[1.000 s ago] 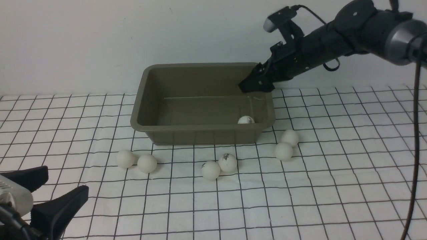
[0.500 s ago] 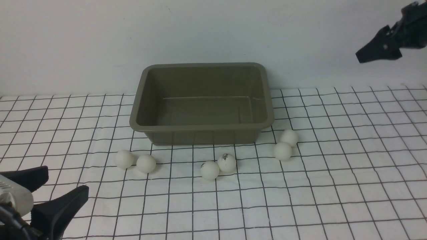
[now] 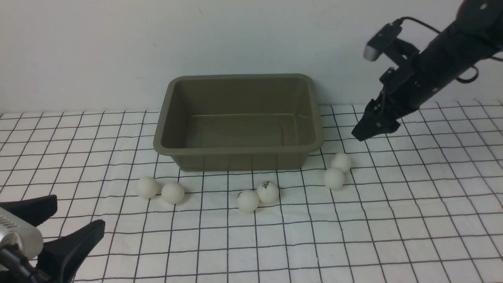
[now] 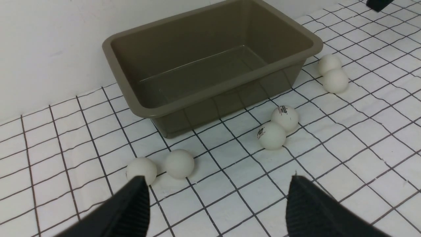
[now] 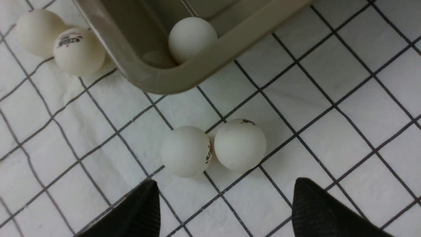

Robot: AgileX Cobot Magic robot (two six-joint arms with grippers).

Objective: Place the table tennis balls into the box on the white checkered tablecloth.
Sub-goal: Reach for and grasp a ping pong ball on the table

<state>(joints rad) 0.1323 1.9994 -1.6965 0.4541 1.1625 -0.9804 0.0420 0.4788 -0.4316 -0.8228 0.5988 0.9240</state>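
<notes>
On checkered tablecloth (image 3: 393,220), box (image 3: 235,159) long axis crosswise

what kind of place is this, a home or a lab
Probably a robot lab bench, not a home: a bare white wall, a white checkered tablecloth as work surface, and the left gripper and right gripper near the table tennis balls and the box.

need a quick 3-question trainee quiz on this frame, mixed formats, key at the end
1. True or false: the right gripper is shut on a ball.
2. How many table tennis balls lie on the tablecloth outside the box?
3. Which view shows the ball inside the box? A front, B left wrist, C right wrist.
Key: 1 false, its fingers stand apart and empty; 2 six; 3 C.
</notes>
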